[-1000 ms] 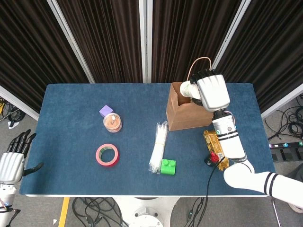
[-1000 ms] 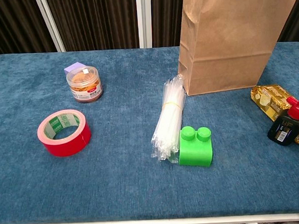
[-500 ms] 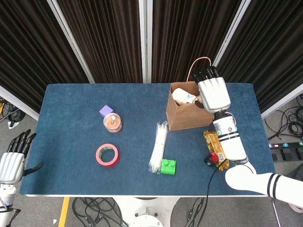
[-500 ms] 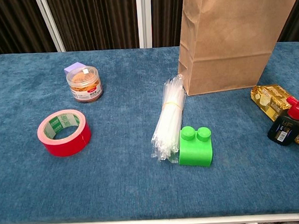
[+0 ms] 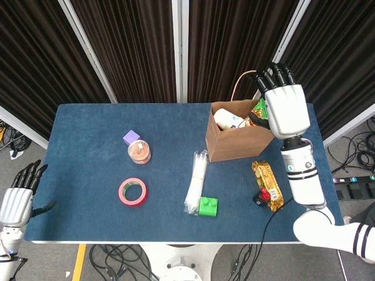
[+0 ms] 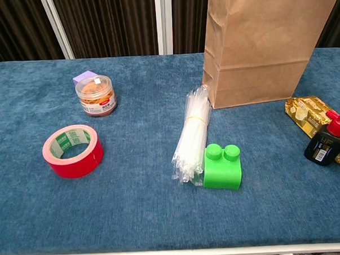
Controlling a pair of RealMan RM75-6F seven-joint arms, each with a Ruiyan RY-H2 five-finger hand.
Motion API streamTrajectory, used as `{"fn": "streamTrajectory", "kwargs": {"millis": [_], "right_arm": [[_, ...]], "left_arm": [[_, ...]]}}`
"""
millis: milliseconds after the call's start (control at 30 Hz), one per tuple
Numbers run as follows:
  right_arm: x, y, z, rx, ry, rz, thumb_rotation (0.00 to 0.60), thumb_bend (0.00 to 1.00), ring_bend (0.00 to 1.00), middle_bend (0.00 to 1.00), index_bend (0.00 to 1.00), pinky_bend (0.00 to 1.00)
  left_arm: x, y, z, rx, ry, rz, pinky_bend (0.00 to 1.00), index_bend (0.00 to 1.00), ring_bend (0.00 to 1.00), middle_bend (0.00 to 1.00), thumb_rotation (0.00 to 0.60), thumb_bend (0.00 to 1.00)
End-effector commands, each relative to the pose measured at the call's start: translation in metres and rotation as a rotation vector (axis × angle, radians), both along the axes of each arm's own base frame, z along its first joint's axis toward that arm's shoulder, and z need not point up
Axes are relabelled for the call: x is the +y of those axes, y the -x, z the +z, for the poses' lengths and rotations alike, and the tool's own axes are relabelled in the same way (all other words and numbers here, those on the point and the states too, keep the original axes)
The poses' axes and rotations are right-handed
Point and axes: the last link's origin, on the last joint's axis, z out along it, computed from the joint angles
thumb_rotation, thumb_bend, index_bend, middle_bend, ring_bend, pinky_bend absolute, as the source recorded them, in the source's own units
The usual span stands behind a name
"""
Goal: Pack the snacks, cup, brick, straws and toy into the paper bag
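The paper bag (image 5: 237,137) stands upright and open at the upper right of the blue surface (image 5: 94,175) in the head view, and in the chest view it fills the upper right of the frame. Inside its mouth a white cup (image 5: 225,119) lies toward the left, with a green and orange snack packet (image 5: 256,114) toward the right. Above the bag's right edge, in the upper right of the frame, is the right hand (image 5: 285,105); its fingers (image 5: 275,74) are spread straight and hold nothing, though the thumb dips toward the bag's rim and I cannot tell whether it touches. Just below the bag, right of centre, a golden snack pack (image 5: 268,182) lies on the surface with a small dark red-capped bottle (image 6: 327,141) resting against it. Left of these, near the middle of the frame, the bundle of clear straws (image 6: 190,133) lies lengthwise, its near end touching the green brick (image 6: 222,167). In the left half sit a round snack jar (image 6: 96,95) with a purple cube (image 5: 131,137) just behind it, and lower down a red roll of tape (image 6: 73,150), well apart from the bag. At the lower left corner of the head view, off the surface's edge, the left hand (image 5: 19,195) hangs with its fingers apart and empty.
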Motion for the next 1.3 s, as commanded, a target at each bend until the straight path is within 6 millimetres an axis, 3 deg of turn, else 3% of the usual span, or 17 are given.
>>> {"fn": "streamTrajectory", "kwargs": {"millis": [33,200,367,567,733,1033,1300], "right_arm": [[0.020,0.008,0.013,-0.027,-0.007,0.043,0.600,0.00,0.16,0.28,0.24,0.19],[0.049,0.026,0.000,0.008,-0.108,0.080,0.600,0.00,0.16,0.28,0.26,0.20],[0.076,0.051,-0.030,0.080,-0.266,0.040,0.600,0.00,0.18,0.28,0.28,0.22],[0.096,0.075,-0.060,0.157,-0.419,-0.050,0.600,0.00,0.18,0.28,0.28,0.22],[0.107,0.077,-0.090,0.195,-0.521,-0.032,0.600,0.00,0.18,0.28,0.28,0.23],[0.115,0.073,-0.164,0.206,-0.718,-0.027,0.600,0.00,0.19,0.29,0.30,0.24],[0.124,0.080,-0.203,0.225,-0.722,-0.100,0.600,0.00,0.23,0.32,0.32,0.24]], "left_arm": [[0.000,-0.001,0.000,0.002,0.002,-0.004,0.14,0.13,0.01,0.11,0.600,0.18],[0.001,-0.005,-0.003,0.004,0.010,-0.013,0.14,0.13,0.01,0.11,0.600,0.18],[0.000,-0.007,-0.004,0.006,0.016,-0.012,0.14,0.13,0.01,0.11,0.600,0.18],[-0.001,-0.008,-0.004,0.012,0.021,-0.011,0.14,0.13,0.01,0.11,0.600,0.18],[-0.001,-0.008,-0.006,0.013,0.025,-0.010,0.14,0.13,0.01,0.11,0.600,0.18],[-0.004,-0.002,-0.006,0.010,0.021,0.008,0.14,0.13,0.01,0.11,0.600,0.18],[-0.005,0.003,-0.004,0.005,0.019,0.021,0.14,0.13,0.01,0.11,0.600,0.18]]}}
